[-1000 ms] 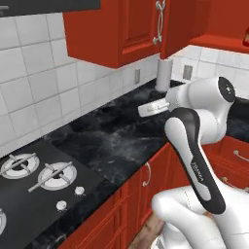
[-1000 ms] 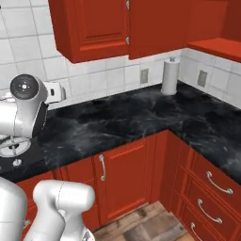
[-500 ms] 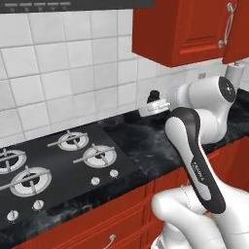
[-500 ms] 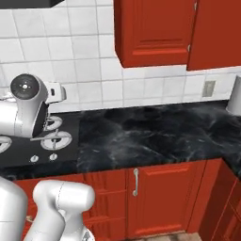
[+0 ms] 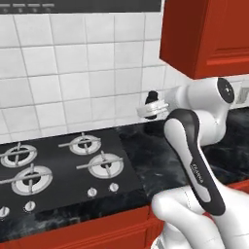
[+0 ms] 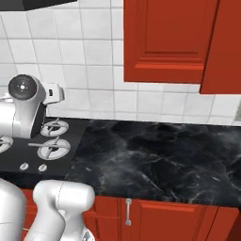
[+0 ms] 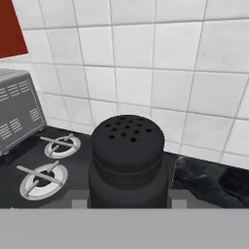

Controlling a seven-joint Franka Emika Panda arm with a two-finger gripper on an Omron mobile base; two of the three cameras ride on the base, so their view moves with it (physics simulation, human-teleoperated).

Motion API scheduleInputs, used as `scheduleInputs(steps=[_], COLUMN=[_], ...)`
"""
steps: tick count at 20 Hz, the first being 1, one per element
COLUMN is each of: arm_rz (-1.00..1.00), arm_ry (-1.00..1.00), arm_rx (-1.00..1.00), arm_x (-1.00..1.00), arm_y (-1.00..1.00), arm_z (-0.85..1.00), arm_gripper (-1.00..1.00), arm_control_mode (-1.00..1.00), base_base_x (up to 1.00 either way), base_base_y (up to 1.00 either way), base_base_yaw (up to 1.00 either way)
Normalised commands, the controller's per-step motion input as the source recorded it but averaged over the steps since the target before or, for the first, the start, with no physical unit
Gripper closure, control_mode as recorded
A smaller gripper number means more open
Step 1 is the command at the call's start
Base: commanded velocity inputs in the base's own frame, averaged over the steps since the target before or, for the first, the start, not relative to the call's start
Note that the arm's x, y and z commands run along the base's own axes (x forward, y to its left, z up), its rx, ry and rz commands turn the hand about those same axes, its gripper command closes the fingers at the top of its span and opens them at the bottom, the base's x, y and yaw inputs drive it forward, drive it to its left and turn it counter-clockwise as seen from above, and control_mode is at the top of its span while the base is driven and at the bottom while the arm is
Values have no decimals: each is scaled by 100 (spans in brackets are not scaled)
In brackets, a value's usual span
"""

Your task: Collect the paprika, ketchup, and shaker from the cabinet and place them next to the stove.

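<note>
The gripper [image 7: 127, 204] is pinched on the black shaker [image 7: 127, 160], which sits between the fingers [image 7: 79, 204] at 6 o'clock in the hand view, its perforated top facing the camera. In the left base view the shaker [image 5: 152, 98] is held in the air before the tiled wall [image 5: 73, 73], above the counter [image 5: 146, 155], at 2 o'clock from the stove [image 5: 58, 170]. The cabinet [image 5: 204, 36] hangs at 1 o'clock of it.
</note>
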Motion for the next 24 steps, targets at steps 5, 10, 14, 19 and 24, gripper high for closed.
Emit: scheduleInputs(steps=[5, 10, 14, 19, 24], arm_rz=[16, 31, 29, 16, 2], arm_ry=[0, 0, 0, 1, 5], arm_rx=[1, 0, 0, -4, -11], arm_x=[37, 59, 62, 33, 54], arm_y=[-15, -39, -43, -30, -4], arm_z=[-31, -84, -85, -74, -53], arm_gripper=[100, 100, 100, 100, 100], arm_control_mode=[-100, -100, -100, -100, -100], base_base_x=[29, 0, 0, 0, 0], base_base_y=[-16, 0, 0, 0, 0], base_base_yaw=[11, 0, 0, 0, 0])
